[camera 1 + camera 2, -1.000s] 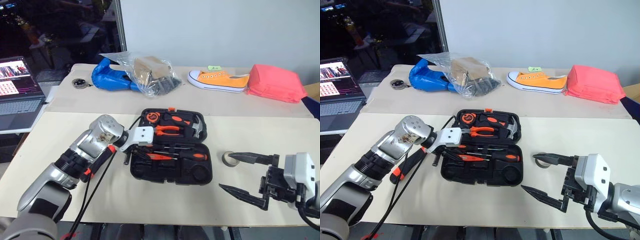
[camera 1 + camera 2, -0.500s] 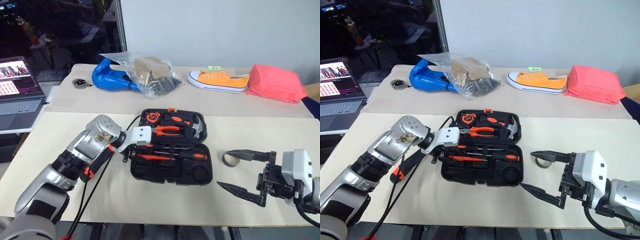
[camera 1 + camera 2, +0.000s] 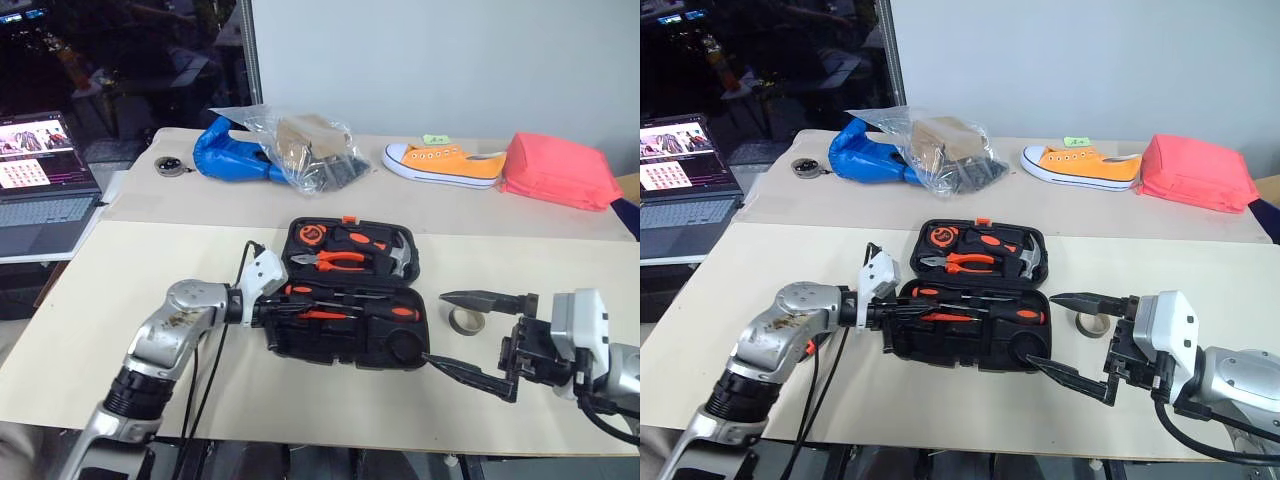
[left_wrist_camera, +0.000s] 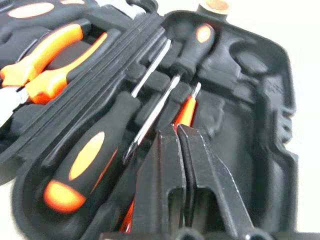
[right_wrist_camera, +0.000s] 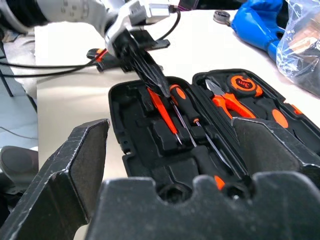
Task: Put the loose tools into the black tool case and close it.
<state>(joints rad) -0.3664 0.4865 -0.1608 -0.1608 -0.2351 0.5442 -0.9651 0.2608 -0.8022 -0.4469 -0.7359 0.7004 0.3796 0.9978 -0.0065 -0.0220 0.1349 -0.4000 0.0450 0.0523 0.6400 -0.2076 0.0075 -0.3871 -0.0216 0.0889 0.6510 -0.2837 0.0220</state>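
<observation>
Open tool case mid-table, left gripper (image 4: 181, 150) pinched shut inside it, right gripper (image 3: 470, 335) spread wide beside it.

The black tool case (image 3: 350, 345), moulded matte plastic with rounded corners, lies open at the table's (image 3: 140, 260) centre; screwdrivers (image 4: 150, 107) with glossy orange-and-black handles sit in its near recesses. The left wrist view shows the left fingers (image 4: 162, 175) pressed together over an orange shaft, grasping nothing I can tell. The left arm reaches in from 9 o'clock; the right hovers empty at 3 o'clock, near a tape roll (image 3: 465, 320).
</observation>
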